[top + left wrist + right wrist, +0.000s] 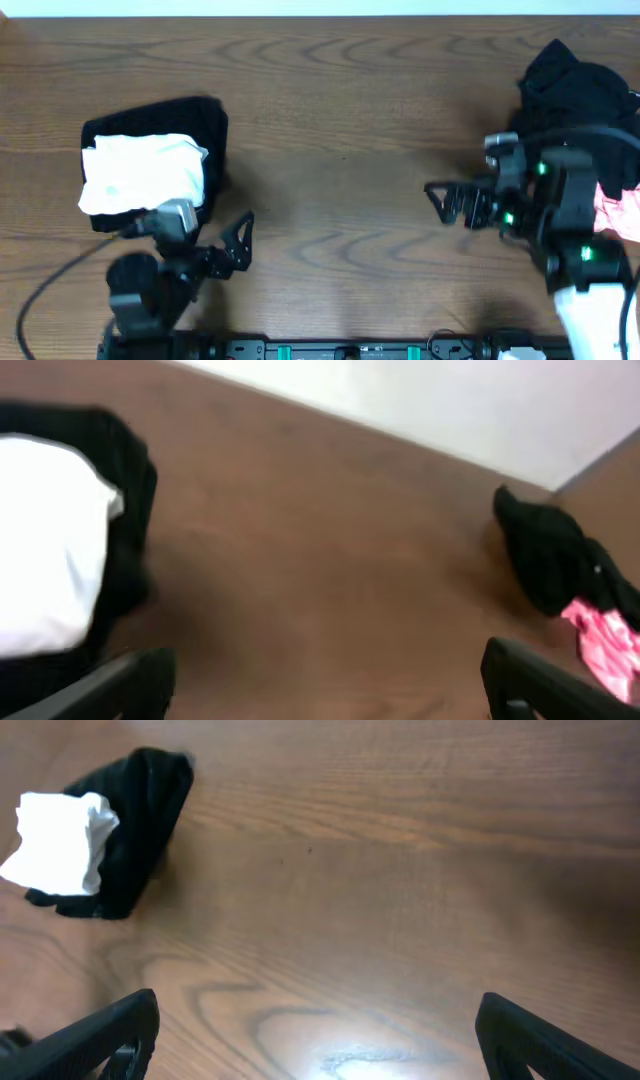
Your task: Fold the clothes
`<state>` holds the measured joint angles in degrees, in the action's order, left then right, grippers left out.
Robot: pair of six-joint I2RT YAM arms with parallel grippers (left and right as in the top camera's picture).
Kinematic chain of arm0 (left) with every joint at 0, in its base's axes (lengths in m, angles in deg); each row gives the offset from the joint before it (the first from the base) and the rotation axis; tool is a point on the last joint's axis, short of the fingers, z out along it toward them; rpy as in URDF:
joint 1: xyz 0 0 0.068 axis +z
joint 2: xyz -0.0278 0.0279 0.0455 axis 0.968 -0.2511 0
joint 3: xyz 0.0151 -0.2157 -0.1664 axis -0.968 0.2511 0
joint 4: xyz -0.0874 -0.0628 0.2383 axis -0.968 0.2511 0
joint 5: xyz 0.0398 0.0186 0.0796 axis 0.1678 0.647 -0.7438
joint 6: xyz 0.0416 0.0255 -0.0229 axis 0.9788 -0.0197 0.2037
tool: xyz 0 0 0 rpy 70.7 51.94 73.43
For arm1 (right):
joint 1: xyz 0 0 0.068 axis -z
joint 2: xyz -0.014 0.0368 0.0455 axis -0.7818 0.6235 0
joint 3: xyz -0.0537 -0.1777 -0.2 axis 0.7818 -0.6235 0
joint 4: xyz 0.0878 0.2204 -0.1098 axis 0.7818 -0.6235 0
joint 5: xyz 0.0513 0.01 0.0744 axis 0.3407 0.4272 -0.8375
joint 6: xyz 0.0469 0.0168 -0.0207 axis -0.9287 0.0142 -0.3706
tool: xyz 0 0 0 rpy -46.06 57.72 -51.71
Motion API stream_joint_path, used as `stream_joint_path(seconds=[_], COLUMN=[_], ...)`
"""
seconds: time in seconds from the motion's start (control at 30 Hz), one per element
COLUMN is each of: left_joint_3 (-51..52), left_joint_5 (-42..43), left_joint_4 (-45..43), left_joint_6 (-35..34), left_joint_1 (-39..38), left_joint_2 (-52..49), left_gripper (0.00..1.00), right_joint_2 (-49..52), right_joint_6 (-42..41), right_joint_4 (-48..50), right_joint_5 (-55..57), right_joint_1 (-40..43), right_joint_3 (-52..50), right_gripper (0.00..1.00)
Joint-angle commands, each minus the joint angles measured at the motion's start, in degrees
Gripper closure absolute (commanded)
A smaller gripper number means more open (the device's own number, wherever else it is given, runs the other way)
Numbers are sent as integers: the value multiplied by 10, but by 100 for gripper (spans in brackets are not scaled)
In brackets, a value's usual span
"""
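Left gripper (243,243) and right gripper (436,204) spread wide, empty, above brown wooden table (350,100); folded white cloth (142,172) atop folded black garment (200,125); crumpled black clothing heap (570,85) far right.

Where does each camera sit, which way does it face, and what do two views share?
Overhead: above the table, facing straight down; both arms show, left gripper and right gripper open.
Left wrist: low on the left arm, facing across to the unfolded pile; own fingertips at the bottom corners.
Right wrist: low on the right arm, facing the folded stack; own fingertips likewise.
Shared: all three show the folded stack.
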<state>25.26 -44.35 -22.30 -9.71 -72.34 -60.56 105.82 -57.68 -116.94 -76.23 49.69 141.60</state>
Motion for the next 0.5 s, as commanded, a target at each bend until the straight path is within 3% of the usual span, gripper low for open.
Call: stream_joint_path(seconds=[0.0, 0.23, 0.47], left_joint_3=[-100, -318, -356], left_joint_5=[-21, -111, -113], left_joint_4=[53, 208, 216], left_joint_6=[45, 95, 95], left_joint_1=[-3, -3, -3], left_joint_2=[-101, -318, -408], left_gripper=[2, 2, 2], right_joint_2=[49, 158, 268], right_joint_6=[24, -38, -130], right_joint_4=[-12, -64, -140], right_joint_5=[-17, 98, 338], right_joint_1=[3, 3, 16], right_joint_3=[48, 143, 276], right_gripper=[1, 1, 1])
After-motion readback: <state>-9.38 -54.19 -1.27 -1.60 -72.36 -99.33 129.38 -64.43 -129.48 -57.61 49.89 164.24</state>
